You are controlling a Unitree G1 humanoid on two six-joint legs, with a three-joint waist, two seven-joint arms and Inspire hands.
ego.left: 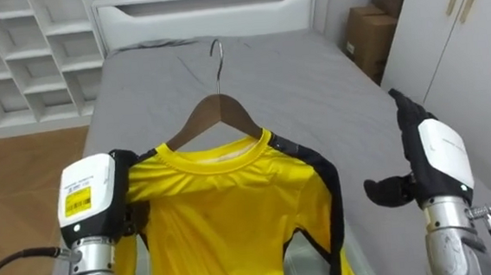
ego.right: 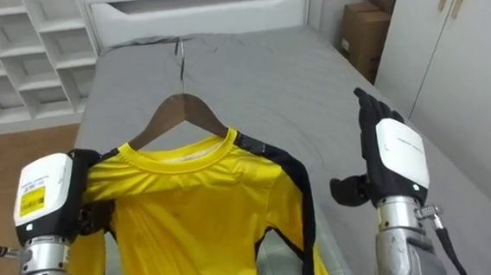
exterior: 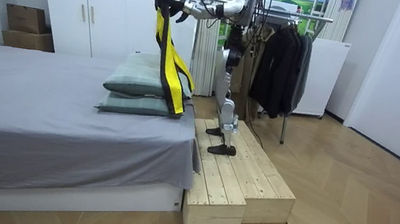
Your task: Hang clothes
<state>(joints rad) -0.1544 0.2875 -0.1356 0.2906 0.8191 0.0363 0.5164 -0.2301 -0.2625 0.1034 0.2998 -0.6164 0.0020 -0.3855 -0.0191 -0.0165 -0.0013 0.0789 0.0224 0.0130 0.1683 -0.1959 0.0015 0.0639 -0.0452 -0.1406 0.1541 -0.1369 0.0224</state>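
The left robot hand [ego.left: 90, 200], grip closed, is carrying the shirt [ego.left: 234, 216] on its hanger [ego.left: 217, 105]; the right robot hand [ego.left: 434, 163] is hovering alongside, spread and empty; transfer to the rack [exterior: 311, 18] is pending.

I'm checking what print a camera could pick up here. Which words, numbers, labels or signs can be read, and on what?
Yellow sticker on the white back of the left hand: dark print, too small to read.
Yellow fabric shirt with black trim on the brown wooden hanger: no print showing.
Brown cardboard boxes: nothing legible.
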